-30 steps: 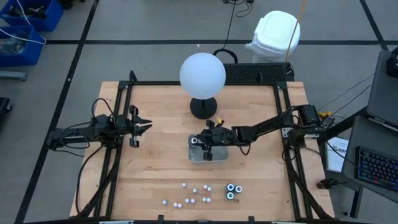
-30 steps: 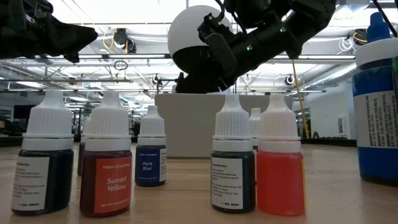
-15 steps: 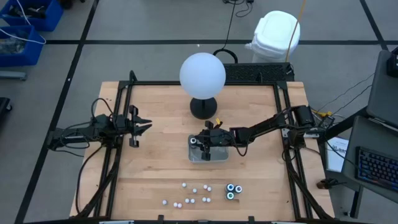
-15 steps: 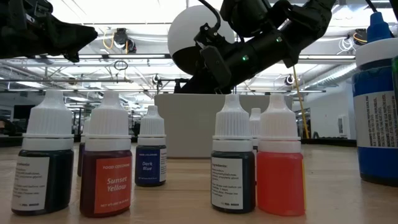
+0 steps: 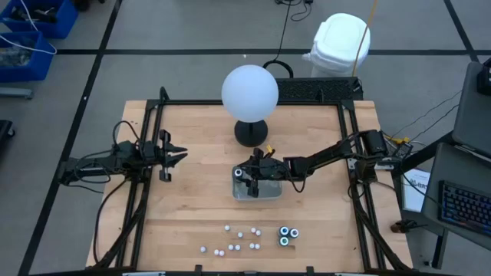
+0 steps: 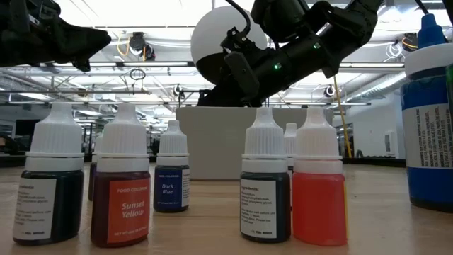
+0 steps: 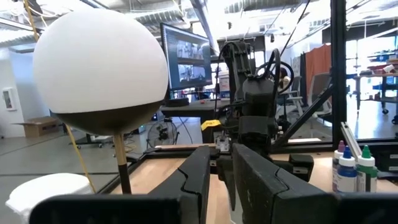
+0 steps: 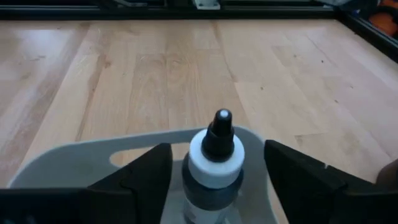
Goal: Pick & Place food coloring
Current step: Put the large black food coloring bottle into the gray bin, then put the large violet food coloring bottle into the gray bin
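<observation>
Right gripper [image 5: 251, 175] — poised over the clear tray [image 5: 270, 191], which lies just in front of the globe lamp's [image 5: 249, 92] black base. In the right wrist view its fingers [image 8: 140, 176] stand apart on either side of a dark round bottle [image 8: 211, 167] with a white collar and a black tip; a gap shows on each side, so the bottle stands free and upright inside the tray [image 8: 81, 163]. From above, the same bottle [image 5: 240, 173] sits at the tray's corner nearest the lamp on the left-arm side.

Remaining food coloring — a scatter of small white-topped bottles [image 5: 238, 241] lies well in front of the tray, towards the table edge farthest from the lamp, with three larger teal-topped bottles [image 5: 288, 234] just beside them. The low view shows several upright, among them "Sunset Yellow" [image 6: 121, 185] and "Dark Blue" [image 6: 172, 174].

Left gripper [image 5: 178, 156] — well to the lamp's left over bare wooden table [image 5: 199, 207], fingers [image 7: 188, 180] close together and empty.
</observation>
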